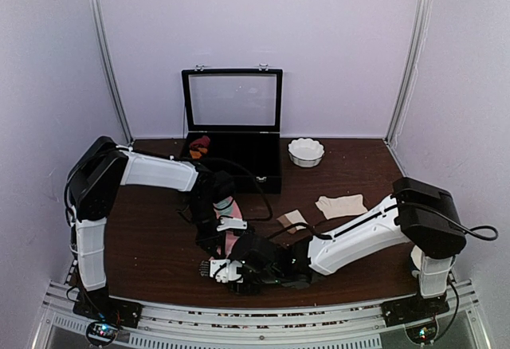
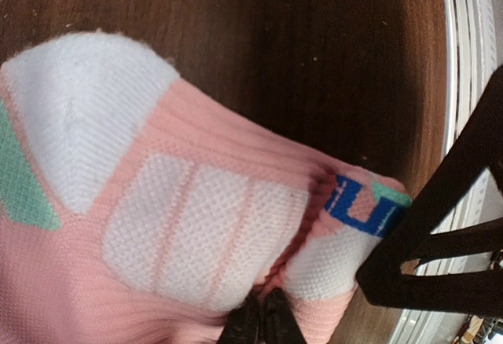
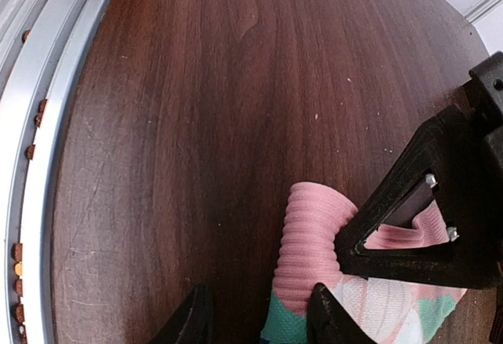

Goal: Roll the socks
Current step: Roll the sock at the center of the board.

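Left gripper [image 2: 255,322] clamps the pink sock [image 2: 206,146]. Right gripper [image 3: 259,314], jaws partly apart, straddles that sock's edge. Risk: a shallow bite slips, or the grippers collide.

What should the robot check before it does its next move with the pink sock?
1. Left fingers pinching the pink sock: ok, shut on its fabric.
2. Right fingers gripping the ribbed cuff: not ok, they stand apart, not closed on it.
3. Pink sock lying on the table: ok where the wrist views show it.
4. How far the sock is rolled: cannot tell, it is mostly hidden from above.
5. Cream sock out of the way: ok, it lies flat behind the right arm, untouched.
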You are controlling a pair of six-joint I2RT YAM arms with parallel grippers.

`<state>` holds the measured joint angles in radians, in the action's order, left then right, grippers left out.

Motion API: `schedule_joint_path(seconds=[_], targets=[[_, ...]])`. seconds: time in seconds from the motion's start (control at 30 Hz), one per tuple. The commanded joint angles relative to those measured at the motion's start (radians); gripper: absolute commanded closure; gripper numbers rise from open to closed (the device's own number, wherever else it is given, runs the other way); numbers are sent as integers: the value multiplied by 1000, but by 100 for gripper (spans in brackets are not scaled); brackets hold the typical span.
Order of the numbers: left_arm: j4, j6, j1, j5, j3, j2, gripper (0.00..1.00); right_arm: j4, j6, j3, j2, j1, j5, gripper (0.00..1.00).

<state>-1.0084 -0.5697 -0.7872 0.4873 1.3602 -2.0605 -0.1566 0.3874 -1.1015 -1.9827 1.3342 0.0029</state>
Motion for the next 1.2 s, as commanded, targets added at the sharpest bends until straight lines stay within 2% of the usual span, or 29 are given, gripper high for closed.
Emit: schedule_joint_path(seconds=[0.0,0.17,0.37,0.5,0.63,0.73,1.03,1.17], targets=[[-50,-15,-2,-166,-59,-90,92,-23,-35,40,-28,-12,27,58],[-54,-21,-1,-174,-61,-88,92,-34,-95,76,-38,-36,13,59],[-55,-22,9,-166,-53,-60,92,-11,-160,89,-61,-59,-45,68],[-55,-22,37,-136,-43,16,90,9,-212,92,-68,-84,-134,78],[-23,-11,87,-100,-51,116,80,23,-253,90,-70,-112,-215,90],[13,-10,126,-81,-70,210,77,48,-264,77,-75,-125,-264,96],[42,-61,165,-13,-122,368,73,163,-282,-11,-122,-144,-348,98],[113,-119,169,-27,-248,476,73,193,-355,-37,-125,-188,-429,98]])
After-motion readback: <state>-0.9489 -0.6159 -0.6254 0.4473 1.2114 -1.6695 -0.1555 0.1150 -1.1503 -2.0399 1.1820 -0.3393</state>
